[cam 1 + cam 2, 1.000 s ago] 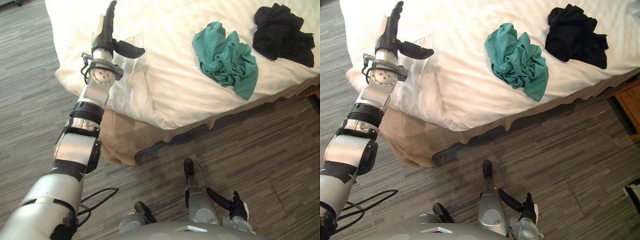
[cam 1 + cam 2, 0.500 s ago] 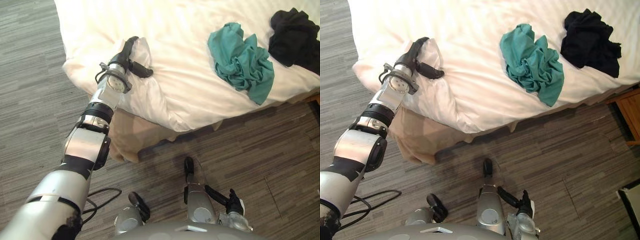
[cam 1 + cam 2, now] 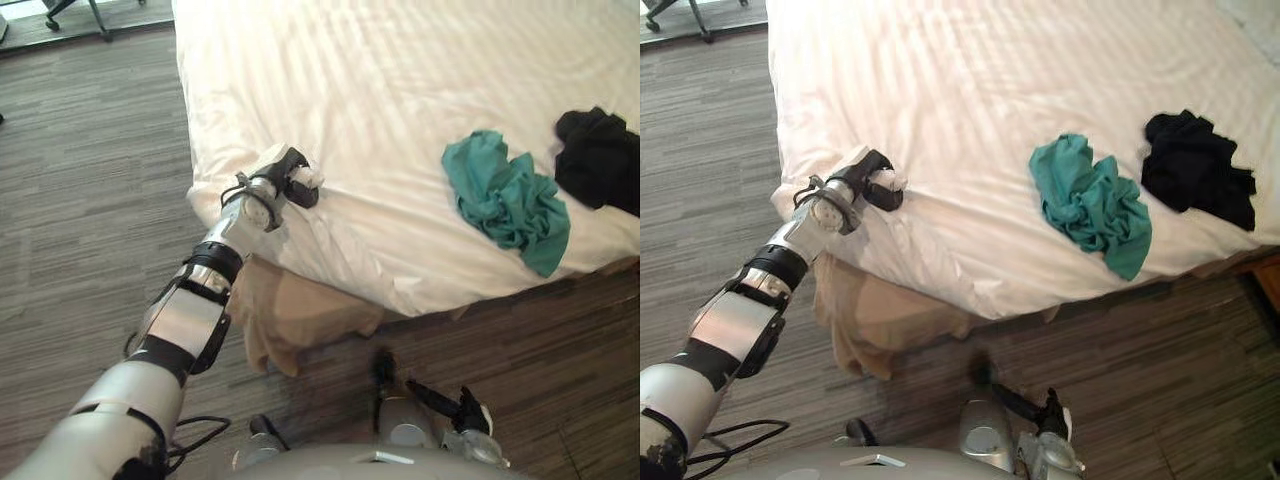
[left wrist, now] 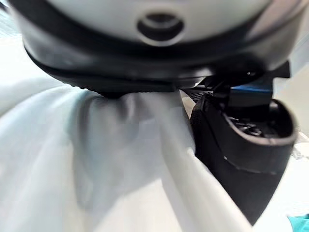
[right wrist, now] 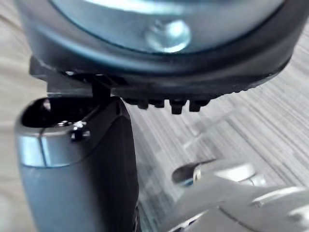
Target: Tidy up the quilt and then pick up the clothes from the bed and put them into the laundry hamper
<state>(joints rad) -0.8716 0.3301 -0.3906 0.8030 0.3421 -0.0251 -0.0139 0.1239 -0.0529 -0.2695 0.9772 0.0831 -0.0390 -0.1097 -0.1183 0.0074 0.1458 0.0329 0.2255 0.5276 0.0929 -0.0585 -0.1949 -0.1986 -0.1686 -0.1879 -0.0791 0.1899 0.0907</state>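
A white quilt (image 3: 400, 90) covers the bed. My left hand (image 3: 283, 181) is at the quilt's near left corner, fingers and thumb curled round a bunched fold of the white cloth (image 4: 120, 159). A crumpled teal garment (image 3: 505, 200) lies near the bed's front edge, and a black garment (image 3: 1195, 170) lies just to its right. My right hand (image 3: 465, 415) hangs low by the floor, well away from the bed, with straight fingers and its thumb (image 5: 77, 169) holding nothing.
A tan bed skirt (image 3: 290, 315) hangs below the quilt's corner down to the grey plank floor (image 3: 90, 200). Chair legs (image 3: 75, 15) stand on the floor at the far left.
The camera has shifted. My left hand came down from above the bed onto the quilt's corner and curled its fingers round the cloth. The right hand stayed low.
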